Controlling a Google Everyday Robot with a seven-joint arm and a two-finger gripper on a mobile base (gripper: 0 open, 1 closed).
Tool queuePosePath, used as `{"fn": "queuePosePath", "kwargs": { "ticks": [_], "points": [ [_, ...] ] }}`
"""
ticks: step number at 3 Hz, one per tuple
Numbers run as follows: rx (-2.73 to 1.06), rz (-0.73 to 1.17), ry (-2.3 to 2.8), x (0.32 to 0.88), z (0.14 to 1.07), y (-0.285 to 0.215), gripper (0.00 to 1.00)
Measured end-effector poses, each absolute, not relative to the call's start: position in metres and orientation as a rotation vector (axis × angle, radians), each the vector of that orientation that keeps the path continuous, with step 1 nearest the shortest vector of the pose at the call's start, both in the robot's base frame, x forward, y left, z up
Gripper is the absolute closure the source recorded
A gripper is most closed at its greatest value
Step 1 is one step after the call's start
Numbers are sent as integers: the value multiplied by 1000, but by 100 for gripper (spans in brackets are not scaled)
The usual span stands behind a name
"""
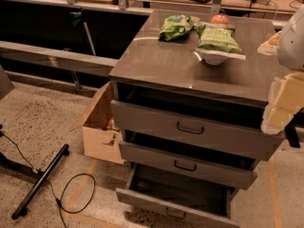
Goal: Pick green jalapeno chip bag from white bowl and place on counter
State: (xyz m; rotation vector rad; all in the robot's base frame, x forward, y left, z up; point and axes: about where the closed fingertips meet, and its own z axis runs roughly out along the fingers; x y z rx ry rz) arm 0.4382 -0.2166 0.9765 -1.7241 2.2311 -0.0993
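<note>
The dull olive-green jalapeno chip bag [218, 39] lies flat across the top of the small white bowl [214, 58], hiding most of it. Both stand near the middle of the grey-brown counter [166, 65]. My gripper [285, 110] shows as pale blocky parts at the right edge of the camera view. It hangs beside the counter's front right corner, well to the right of and nearer than the bowl, touching nothing.
A brighter lime-green bag [176, 26] lies left of the bowl and a red-orange fruit [219, 19] behind it. The cabinet's three drawers [190, 127] stand pulled out, the lowest furthest. An open cardboard box [99, 127] sits at the left; cables and a black bar lie on the floor.
</note>
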Motion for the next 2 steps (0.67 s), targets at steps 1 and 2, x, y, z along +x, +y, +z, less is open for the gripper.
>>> {"fn": "queuePosePath", "kwargs": {
  "ticks": [1,2],
  "points": [
    [-1720,-98,2228,439,978,-216,0],
    [-1666,-74,2154,456,980,-217,0]
  ]
}}
